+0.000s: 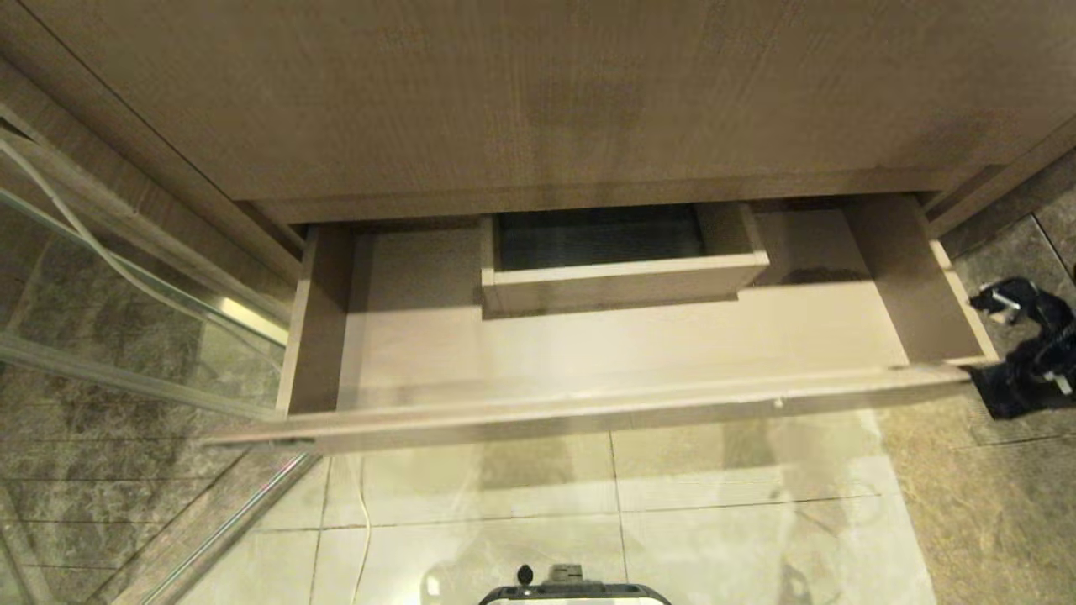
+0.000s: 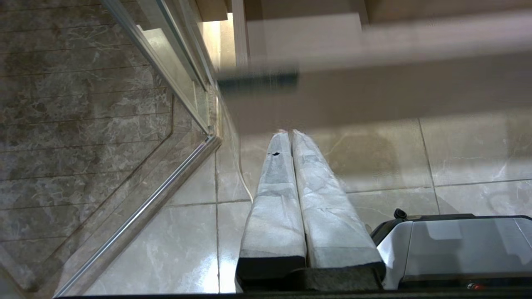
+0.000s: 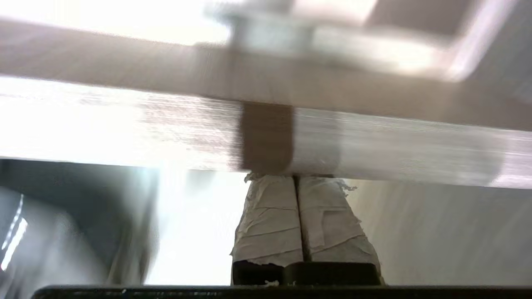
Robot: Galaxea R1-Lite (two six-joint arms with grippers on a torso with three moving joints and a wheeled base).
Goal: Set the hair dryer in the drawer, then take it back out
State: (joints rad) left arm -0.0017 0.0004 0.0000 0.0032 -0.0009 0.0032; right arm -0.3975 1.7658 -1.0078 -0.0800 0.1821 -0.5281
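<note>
The drawer point(image 1: 588, 410) stands pulled out from the wood vanity, and its floor is bare around the boxed cut-out point(image 1: 622, 281) at the back middle. The hair dryer is out of view. My left gripper point(image 2: 289, 133) hangs shut over the floor tiles, just below the drawer front point(image 2: 374, 95) with its black label point(image 2: 257, 81). My right gripper point(image 3: 296, 177) is shut with nothing between its taped fingers, its tips close under a blurred light-wood edge point(image 3: 374, 145). A black jointed piece point(image 1: 1025, 344), apparently my right arm, shows beside the drawer's right front corner.
A glass shower door point(image 1: 126, 277) with a metal floor rail point(image 2: 137, 216) stands to the left of the drawer. A thin white cord point(image 1: 363, 521) runs down across the pale floor tiles. My base point(image 1: 572, 592) sits in front of the drawer.
</note>
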